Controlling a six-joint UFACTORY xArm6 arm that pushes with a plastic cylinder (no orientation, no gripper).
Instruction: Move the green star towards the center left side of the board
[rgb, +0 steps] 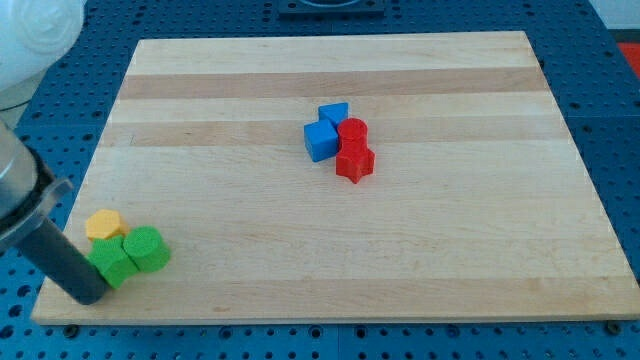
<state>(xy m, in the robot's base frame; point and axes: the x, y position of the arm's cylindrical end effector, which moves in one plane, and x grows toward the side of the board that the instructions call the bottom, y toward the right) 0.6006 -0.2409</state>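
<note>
My tip (88, 296) sits at the view's bottom-left corner of the wooden board (330, 60), touching or just beside the view's left side of the green star (112, 262). There's no claw on this rig, just a bare rod, so nothing is open, shut or held. The star is jammed in a cluster w/ a green cylinder-ish block (147, 248) touching its right and a yellow block (104, 224) touching its top. Risk, as I judge it: the goal is up the left edge, and pushing from here drives the star right into its neighbours & drags them along, or shoves the yellow block ahead. The tip is also close to the board edge. The star looks squat, w/ no clear long axis; I can't tell which way its points face. A blue pair (325, 132) & a red pair (353, 150) sit mid-board, close together.
</note>
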